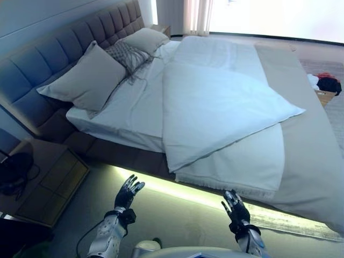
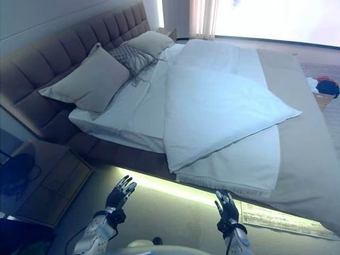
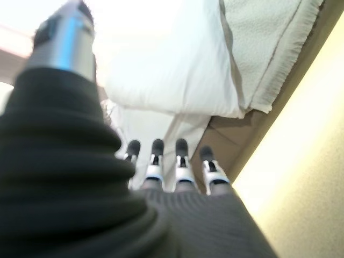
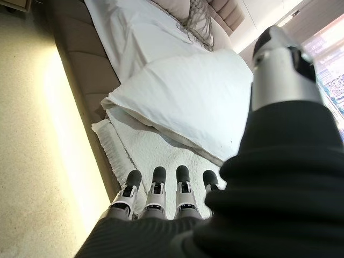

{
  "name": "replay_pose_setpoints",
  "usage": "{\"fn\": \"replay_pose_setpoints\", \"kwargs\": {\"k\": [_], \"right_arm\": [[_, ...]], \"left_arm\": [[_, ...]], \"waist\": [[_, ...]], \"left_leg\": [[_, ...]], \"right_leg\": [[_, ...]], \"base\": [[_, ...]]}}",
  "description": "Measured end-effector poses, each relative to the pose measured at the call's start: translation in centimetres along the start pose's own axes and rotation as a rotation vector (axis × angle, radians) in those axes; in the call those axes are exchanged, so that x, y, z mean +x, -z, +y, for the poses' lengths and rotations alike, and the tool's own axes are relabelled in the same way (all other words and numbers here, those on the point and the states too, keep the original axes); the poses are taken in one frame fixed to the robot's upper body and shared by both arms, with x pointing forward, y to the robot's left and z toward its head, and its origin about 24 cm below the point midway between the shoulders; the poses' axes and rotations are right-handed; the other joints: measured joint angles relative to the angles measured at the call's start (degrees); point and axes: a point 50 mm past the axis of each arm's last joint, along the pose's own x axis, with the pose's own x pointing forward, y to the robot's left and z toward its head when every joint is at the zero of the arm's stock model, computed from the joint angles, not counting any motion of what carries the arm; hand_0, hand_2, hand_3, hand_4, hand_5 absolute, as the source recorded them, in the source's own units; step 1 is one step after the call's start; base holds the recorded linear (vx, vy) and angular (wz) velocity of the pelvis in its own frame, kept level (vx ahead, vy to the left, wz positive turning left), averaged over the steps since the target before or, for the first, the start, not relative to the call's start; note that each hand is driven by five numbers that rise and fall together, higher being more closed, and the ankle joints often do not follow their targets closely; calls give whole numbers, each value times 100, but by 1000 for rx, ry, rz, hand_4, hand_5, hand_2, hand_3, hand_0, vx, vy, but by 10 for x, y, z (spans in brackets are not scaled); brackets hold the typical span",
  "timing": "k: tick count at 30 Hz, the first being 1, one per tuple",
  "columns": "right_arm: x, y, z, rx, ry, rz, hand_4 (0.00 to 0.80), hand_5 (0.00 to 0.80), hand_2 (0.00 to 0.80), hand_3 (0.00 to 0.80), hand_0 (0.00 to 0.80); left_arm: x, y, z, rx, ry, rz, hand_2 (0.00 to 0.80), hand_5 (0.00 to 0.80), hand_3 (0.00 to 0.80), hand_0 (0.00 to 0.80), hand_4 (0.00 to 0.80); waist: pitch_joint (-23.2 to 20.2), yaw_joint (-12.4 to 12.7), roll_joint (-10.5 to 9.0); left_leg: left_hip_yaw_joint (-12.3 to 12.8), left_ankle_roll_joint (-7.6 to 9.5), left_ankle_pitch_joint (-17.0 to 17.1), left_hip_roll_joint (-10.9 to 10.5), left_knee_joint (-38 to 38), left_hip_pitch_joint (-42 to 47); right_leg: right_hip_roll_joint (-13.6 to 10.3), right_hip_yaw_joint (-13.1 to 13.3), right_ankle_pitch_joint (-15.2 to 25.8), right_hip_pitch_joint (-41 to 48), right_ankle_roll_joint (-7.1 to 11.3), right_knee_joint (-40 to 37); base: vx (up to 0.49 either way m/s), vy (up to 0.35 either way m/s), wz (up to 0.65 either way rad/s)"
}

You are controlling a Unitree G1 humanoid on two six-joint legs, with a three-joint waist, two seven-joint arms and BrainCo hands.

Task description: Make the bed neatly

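The white duvet (image 1: 226, 107) lies folded back on itself across the middle of the bed (image 1: 312, 161), its corner pointing toward the foot, leaving the sheet (image 1: 134, 102) by the pillows (image 1: 86, 80) bare. Spreading remains undone. Both the left robot hand (image 1: 128, 192) and right robot hand (image 1: 235, 207) hover released, short of the bed's near edge.

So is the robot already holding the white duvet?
No, both the left hand and right hand hover with straight fingers over the floor, short of the folded-back duvet.
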Motion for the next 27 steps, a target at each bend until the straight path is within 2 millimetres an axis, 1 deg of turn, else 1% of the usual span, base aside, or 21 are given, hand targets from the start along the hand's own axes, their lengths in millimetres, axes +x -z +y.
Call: {"fn": "replay_pose_setpoints", "kwargs": {"k": [7,18,19,21,22,23,25,27], "right_arm": [[0,0,0,0,0,1,0,0,0,0,0],[-1,3,-1,-6,-13,27,0,0,0,0,0],[-1,3,-1,-9,-17,32,0,0,0,0,0],[0,3,1,-8,-22,37,0,0,0,0,0],[1,3,2,-10,-26,37,0,0,0,0,0],[1,3,2,-14,-25,39,0,0,0,0,0],[-1,2,-3,-23,-16,42,0,0,0,0,0],[-2,-1,-8,-23,-3,39,0,0,0,0,0]], "left_arm": [[0,-1,-2,-2,38,-15,0,0,0,0,0],[-2,0,-1,-1,34,-10,0,0,0,0,0],[-3,1,-1,-2,32,-8,0,0,0,0,0],[-3,1,0,-2,30,-9,0,0,0,0,0],[-5,3,1,-4,25,-4,0,0,0,0,0],[-6,5,1,-6,24,1,0,0,0,0,0],[-9,8,2,-8,21,8,0,0,0,0,0],[-7,5,1,-6,26,-5,0,0,0,0,0]], "waist": [[22,-5,17],[43,-13,8],[69,-2,-10],[221,47,-98],[265,124,-143],[281,191,-158],[301,165,-111],[318,100,-58]], "left_leg": [[47,0,0,6,-33,62],[54,-3,1,4,-43,49],[43,-11,-5,-1,41,25],[35,-57,-40,-22,411,-82],[26,-58,-39,-54,634,-189],[26,-58,-39,-59,792,-276],[45,-58,-39,-51,886,-320],[50,-57,-41,-37,800,-318]], "right_leg": [[0,34,-1,24,1,1],[7,39,-14,14,15,-36],[-5,52,-38,3,27,-12],[-96,179,-65,-42,2,82],[-144,294,-91,-124,-45,144],[-178,346,-66,-199,-49,169],[-181,332,-28,-197,-50,156],[-176,293,-12,-225,-50,175]], "base": [[7,-4,-2],[-5,-37,-1],[-44,-28,-9],[-66,22,-30],[-50,86,-54],[-25,116,-51],[-4,133,-14],[21,132,13]]}}
